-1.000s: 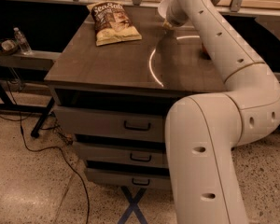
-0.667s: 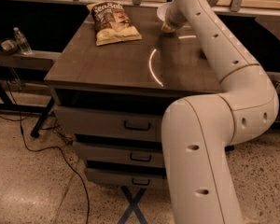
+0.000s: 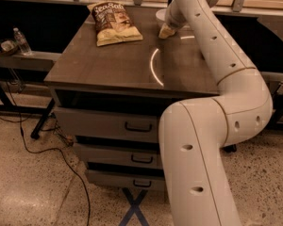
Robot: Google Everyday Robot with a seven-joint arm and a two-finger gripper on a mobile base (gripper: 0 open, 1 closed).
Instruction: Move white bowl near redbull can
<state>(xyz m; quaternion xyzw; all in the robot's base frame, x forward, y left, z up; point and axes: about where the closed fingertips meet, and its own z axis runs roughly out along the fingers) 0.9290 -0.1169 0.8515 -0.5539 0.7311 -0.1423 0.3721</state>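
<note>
So at this moment the claw [image 3: 166,30] was down at the far edge of the table [image 3: 108,65], right by the white bowl [image 3: 159,15]. Only a sliver of the bowl's rim showed, peeking out from behind the arm [image 3: 217,46]. Honestly I couldn't tell if the claw was wide, narrow or already holding something, since the wrist blocked most of it and just a pale tip poked out toward the tabletop. It looked like it was touching or just beside the bowl, but I couldn't say which. The redbull can I couldn't pick out for sure either; my guess was that it sat somewhere back there, hidden by the arm. The chip bag [image 3: 114,22] lay to the left of the bowl, well apart, so not really in the way. My take on doing this step well: get a firm pinch on the bowl's rim instead of shoving it, because a glossy bowl with a narrow base would probably skid or tip if pushed from the side. Then lift it just clear of the table and carry it low and slow. I'd also come at the can from the open side, since a tall slim can would likely topple from a light bump, and set the bowl down flat before letting go.
</note>
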